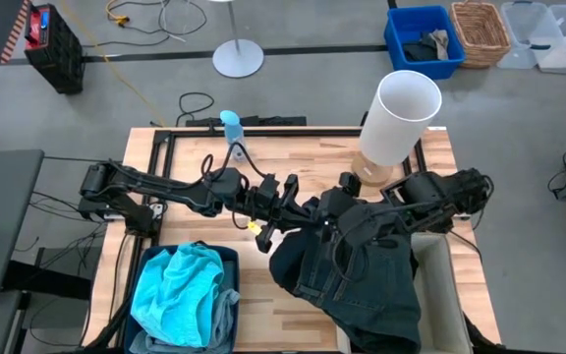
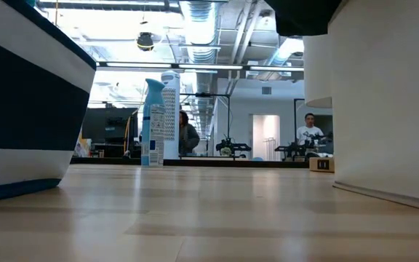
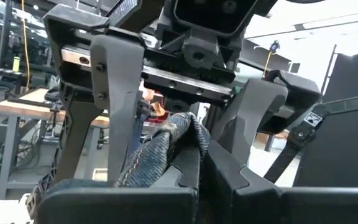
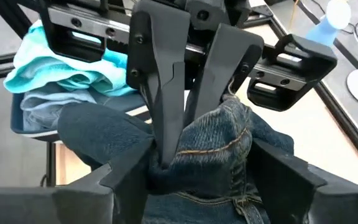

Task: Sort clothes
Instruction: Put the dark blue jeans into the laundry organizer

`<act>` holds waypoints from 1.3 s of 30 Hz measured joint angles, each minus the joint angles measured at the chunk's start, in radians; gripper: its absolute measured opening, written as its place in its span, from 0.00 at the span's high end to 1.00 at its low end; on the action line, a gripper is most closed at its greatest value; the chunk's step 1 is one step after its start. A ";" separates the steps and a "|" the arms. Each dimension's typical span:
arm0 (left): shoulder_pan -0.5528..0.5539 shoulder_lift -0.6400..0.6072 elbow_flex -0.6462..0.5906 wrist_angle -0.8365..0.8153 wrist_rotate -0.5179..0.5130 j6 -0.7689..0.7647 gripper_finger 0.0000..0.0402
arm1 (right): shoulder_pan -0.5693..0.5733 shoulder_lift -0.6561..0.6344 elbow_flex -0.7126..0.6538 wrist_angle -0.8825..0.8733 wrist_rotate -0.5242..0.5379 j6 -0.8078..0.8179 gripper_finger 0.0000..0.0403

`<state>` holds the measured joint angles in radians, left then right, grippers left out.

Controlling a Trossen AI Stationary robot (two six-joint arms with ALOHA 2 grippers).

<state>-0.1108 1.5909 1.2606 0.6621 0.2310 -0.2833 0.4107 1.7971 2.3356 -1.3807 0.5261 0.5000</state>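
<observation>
**A:** While the denim garment (image 1: 362, 280) hangs over the near right part of the worktop (image 1: 263, 315), what worries you most?

**B:** The weight. Most of the cloth sags low, partly over the pale bin (image 1: 438, 285) on the near right. On the near left, the turquoise garment (image 1: 177, 285) and the pale blue garment (image 1: 226, 307) lie in the dark bin (image 1: 143, 270).

**A:** And who carries the denim?

**B:** Only the left hand (image 1: 281, 211), near the middle. Its fingers are pressed together on one small fold with a seam. The right hand (image 1: 337, 211) is just beside it, with fingers spread wide on both sides of that same fold, gripping nothing.

**A:** So the fold may slip?

**B:** I think yes. A heavy garment on such a small pinch can slide out if the arm moves fast, and then it drops between the two bins. Also, the wide right fingers may catch the cloth when they draw away and pull it loose.

**A:** Anything farther?

**B:** The tall white cylinder (image 1: 401, 118) stands at the far right, near the right arm. A wide swing could knock it.
</observation>
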 joint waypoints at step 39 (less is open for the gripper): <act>0.017 -0.032 0.002 -0.039 0.001 -0.081 0.47 | 0.223 -0.108 0.017 -0.200 -0.048 0.215 0.96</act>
<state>-0.0940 1.5586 1.2625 0.6234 0.2319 -0.3639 0.6340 1.6889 2.3524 -1.5807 0.4782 0.7154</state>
